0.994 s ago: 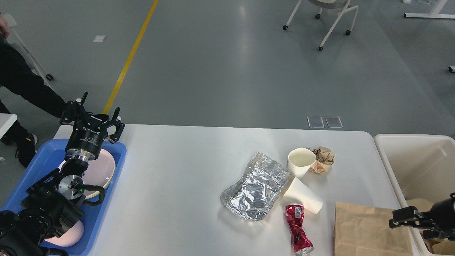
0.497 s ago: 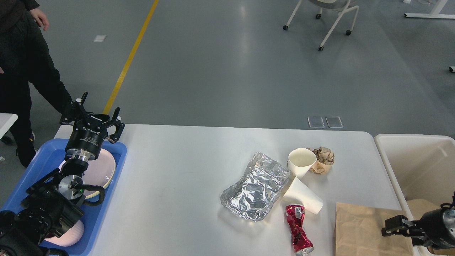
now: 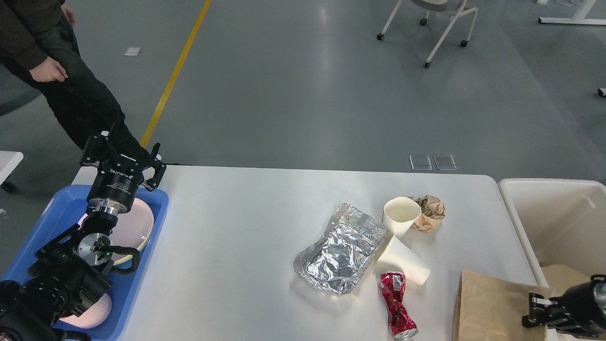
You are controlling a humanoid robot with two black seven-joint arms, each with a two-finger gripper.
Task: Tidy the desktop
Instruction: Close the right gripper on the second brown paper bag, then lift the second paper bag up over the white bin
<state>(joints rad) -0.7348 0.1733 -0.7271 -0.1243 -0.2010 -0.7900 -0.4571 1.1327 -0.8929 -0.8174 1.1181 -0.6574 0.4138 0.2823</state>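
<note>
The white desktop (image 3: 236, 227) carries crumpled foil (image 3: 341, 251), an upright white paper cup (image 3: 401, 214), a second cup lying on its side (image 3: 405, 263), a wad of brown paper (image 3: 430, 210) and a crushed red can (image 3: 397, 305). A brown paper bag (image 3: 492, 308) lies at the front right corner. My right gripper (image 3: 532, 310) sits at the bag's right edge and appears shut on it. My left gripper (image 3: 125, 154) hangs open and empty above the far end of the blue tray (image 3: 61, 203).
Pale plates (image 3: 142, 227) lie in the blue tray at the left. A cream bin (image 3: 558, 222) stands off the table's right end with brown paper inside. A person in dark clothes (image 3: 61, 71) stands close behind the left gripper. A wheeled chair (image 3: 440, 19) is far back.
My right gripper has dropped lower and then shifted right toward the bin, and the brown paper bag slid right with it. The person has stepped closer behind the still left arm.
</note>
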